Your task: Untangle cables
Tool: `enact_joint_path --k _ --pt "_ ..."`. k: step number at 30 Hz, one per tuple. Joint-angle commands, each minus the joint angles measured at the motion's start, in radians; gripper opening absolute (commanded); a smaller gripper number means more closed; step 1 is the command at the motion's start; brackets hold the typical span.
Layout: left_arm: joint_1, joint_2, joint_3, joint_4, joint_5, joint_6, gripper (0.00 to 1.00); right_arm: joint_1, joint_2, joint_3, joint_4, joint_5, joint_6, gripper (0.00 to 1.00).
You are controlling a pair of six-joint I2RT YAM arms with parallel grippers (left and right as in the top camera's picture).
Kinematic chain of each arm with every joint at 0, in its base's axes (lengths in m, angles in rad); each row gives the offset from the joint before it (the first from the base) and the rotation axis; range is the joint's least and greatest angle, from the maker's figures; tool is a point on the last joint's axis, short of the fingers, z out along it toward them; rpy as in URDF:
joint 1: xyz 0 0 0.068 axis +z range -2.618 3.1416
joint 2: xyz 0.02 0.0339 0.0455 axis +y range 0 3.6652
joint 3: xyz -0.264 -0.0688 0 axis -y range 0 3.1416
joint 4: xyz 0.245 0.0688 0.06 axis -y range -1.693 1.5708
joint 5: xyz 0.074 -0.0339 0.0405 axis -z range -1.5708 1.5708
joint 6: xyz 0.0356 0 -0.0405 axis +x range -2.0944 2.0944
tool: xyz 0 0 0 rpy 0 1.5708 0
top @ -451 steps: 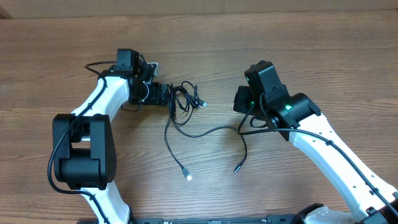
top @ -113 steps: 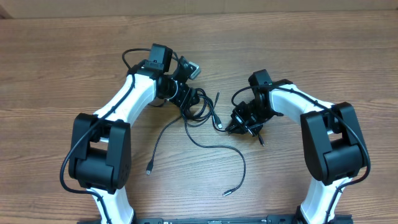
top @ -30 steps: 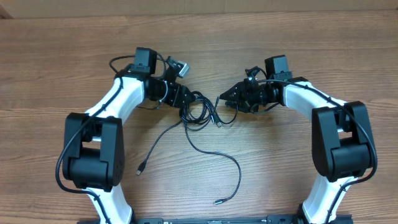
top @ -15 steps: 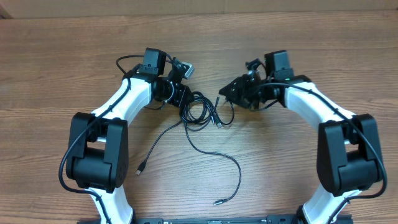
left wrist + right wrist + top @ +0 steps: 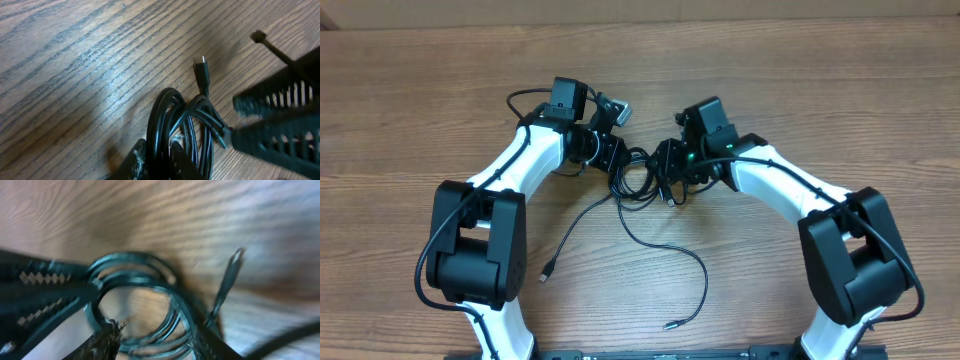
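The cables (image 5: 638, 192) lie as a coil of thin black loops between the two arms at mid-table. Two loose ends trail toward me, one ending in a plug (image 5: 548, 270) and the other in a plug (image 5: 670, 325). My left gripper (image 5: 618, 165) is shut on several strands of the coil (image 5: 162, 115); its fingertips (image 5: 137, 159) pinch them at the bottom of the left wrist view. My right gripper (image 5: 665, 180) is at the coil's right side, open, with its fingers (image 5: 102, 340) straddling blurred loops (image 5: 130, 260). A free plug (image 5: 201, 70) points away from the coil.
The bare wooden table (image 5: 820, 80) stretches all around the tangle. Both white arms reach in from the near edge, and their grippers stand very close together over the coil. Thicker black arm wires loop near the left wrist (image 5: 525, 100).
My right gripper has swung left from about a hand's width away onto the coil, and its jaws have widened. My left gripper has closed on the loops and shifted slightly right.
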Motion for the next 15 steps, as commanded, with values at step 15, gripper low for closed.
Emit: enact_joint_path --k 15 --pt "-0.001 0.002 0.010 0.007 0.023 -0.006 0.15 0.066 -0.018 -0.006 0.017 0.186 -0.002 0.45"
